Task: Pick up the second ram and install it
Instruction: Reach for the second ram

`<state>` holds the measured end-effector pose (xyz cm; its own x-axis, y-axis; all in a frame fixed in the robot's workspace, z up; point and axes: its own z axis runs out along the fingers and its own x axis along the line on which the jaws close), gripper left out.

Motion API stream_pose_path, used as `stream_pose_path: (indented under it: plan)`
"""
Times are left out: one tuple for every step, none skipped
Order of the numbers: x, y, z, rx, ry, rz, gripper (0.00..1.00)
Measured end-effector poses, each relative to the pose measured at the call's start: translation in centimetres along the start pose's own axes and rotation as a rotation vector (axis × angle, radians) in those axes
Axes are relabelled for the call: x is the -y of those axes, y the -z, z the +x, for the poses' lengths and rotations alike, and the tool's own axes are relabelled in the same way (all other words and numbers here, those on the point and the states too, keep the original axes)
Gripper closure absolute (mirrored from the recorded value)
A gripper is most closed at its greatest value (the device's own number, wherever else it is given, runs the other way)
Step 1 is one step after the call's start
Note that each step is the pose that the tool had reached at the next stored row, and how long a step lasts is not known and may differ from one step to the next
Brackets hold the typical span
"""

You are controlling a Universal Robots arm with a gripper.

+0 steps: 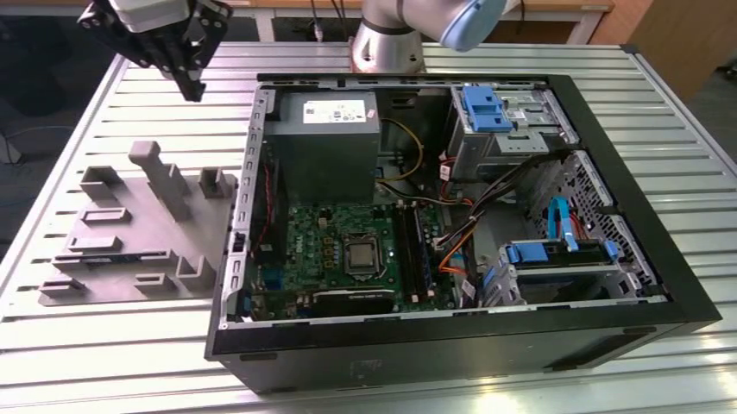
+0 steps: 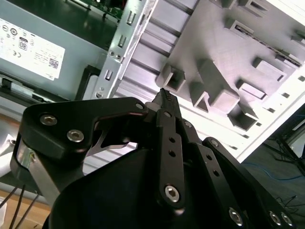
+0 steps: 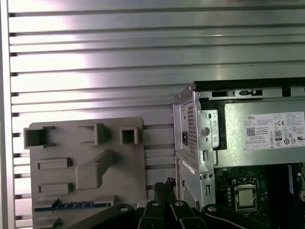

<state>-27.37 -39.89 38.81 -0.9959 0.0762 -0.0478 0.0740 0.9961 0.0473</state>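
Silver ribbed table (image 1: 116, 366) carries everything, and the second ram (image 3: 71, 206) is found on it inside a grey plate (image 3: 124, 191) with raised blocks. In the first wrist view the stick stands on its long edge in a narrow holder near one edge of this plate, showing as a blue-green strip. Nothing touches it. The gripper (image 1: 192, 89) hangs high over the table beyond the opposite edge of the plate, well apart from the stick. In the second wrist view its fingertips (image 2: 167, 102) are pressed together with nothing visible between them. To the exterior view's right of the plate, just beside it, the computer case (image 1: 461, 349) lies open, with the power supply (image 1: 328, 112) at the far end and the green motherboard (image 1: 323, 228) nearer to the camera. The long black memory slots (image 1: 417, 250) run beside the processor (image 1: 361, 255); whether a first stick already sits in one of them I cannot tell. As I judge it, the task is at its beginning: the stick is not picked up and waits in its holder, so both the grasp and the pressing into a slot are left to do.
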Motion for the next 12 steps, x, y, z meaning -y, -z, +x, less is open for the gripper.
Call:
stream_pose_path:
  plan:
    - [0.02,-0.03,0.23,0.0000,0.000,0.0000,0.89]
    - [0.04,-0.07,0.44,0.0000,0.000,0.0001,0.89]
    - [0.06,-0.12,0.65,0.0000,0.000,0.0000,0.89]
    - [0.08,-0.17,0.86,0.0000,0.000,0.0000,0.89]
    - [0.09,-0.21,1.09,0.0000,0.000,0.0000,0.89]
    - [0.11,-0.27,1.33,0.0001,0.000,0.0000,0.89]
    - [0.14,-0.32,1.59,0.0000,0.000,0.0000,0.89]
    - [0.16,-0.37,1.83,0.0001,0.000,0.0000,0.89]
    - [0.18,-0.42,2.05,0.0000,0.000,0.0000,0.89]
    - [0.20,-0.48,2.26,0.0000,0.000,0.0000,0.89]
    - [0.23,-0.54,2.46,0.0000,0.000,0.0000,0.89]
    - [0.27,-0.58,2.64,0.0000,0.000,0.0000,0.89]
